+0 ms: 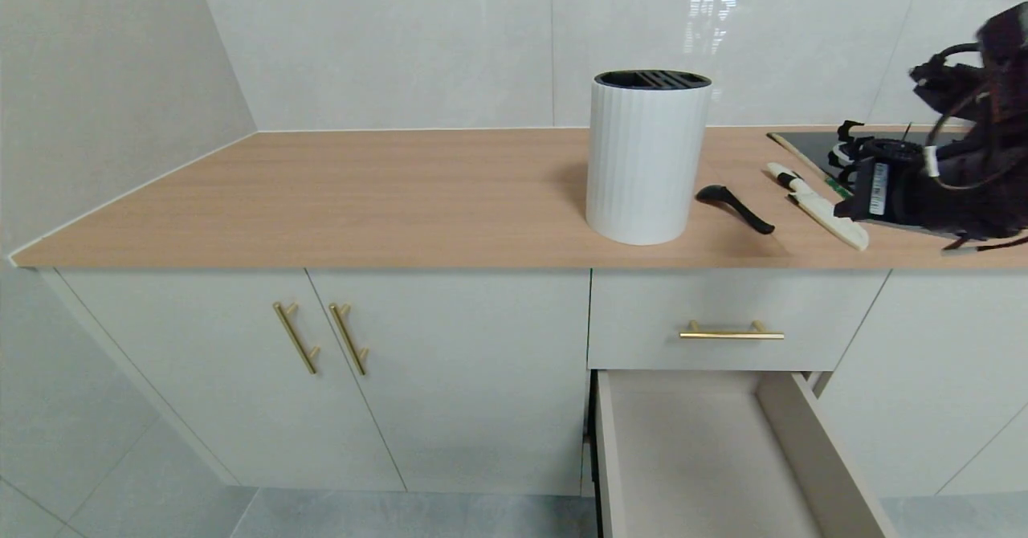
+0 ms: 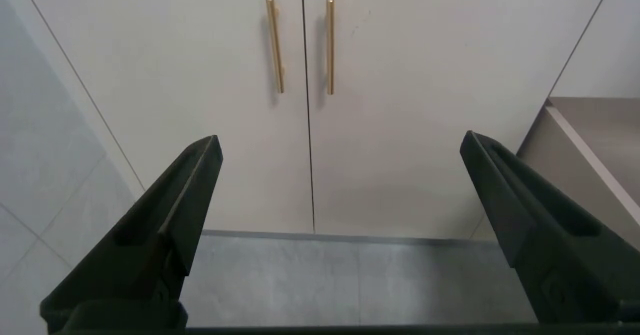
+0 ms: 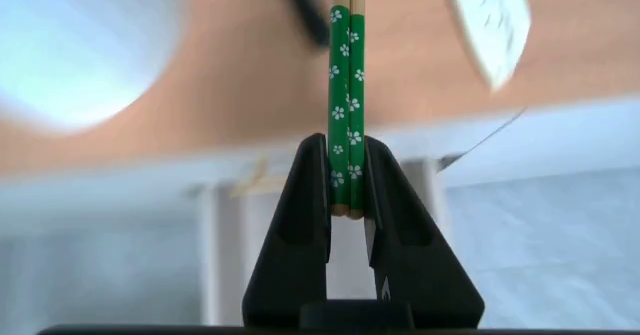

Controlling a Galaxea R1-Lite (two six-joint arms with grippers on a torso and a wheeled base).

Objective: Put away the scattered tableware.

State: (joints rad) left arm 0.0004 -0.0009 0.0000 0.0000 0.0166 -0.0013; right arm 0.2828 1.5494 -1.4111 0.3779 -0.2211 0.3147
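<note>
A white ribbed utensil holder (image 1: 647, 160) with a black slotted top stands on the wooden counter (image 1: 361, 193). To its right lie a black spoon (image 1: 734, 207) and a white knife (image 1: 819, 205). Over the counter's right end, my right gripper (image 1: 845, 178) (image 3: 347, 150) is shut on a pair of chopsticks (image 3: 347, 85) with green flowered ends; their pale tips (image 1: 791, 151) point toward the back wall. The right wrist view also shows the holder (image 3: 80, 45) and the knife (image 3: 490, 20) below. My left gripper (image 2: 340, 150) hangs open with nothing in it, low in front of the cabinet doors (image 2: 310, 95).
A drawer (image 1: 723, 458) stands pulled open below the shut top drawer with its gold handle (image 1: 731, 333). A black cooktop (image 1: 815, 146) is set into the counter at the right. Two gold door handles (image 1: 320, 337) are on the left cabinet. Tiled walls close off the back and left.
</note>
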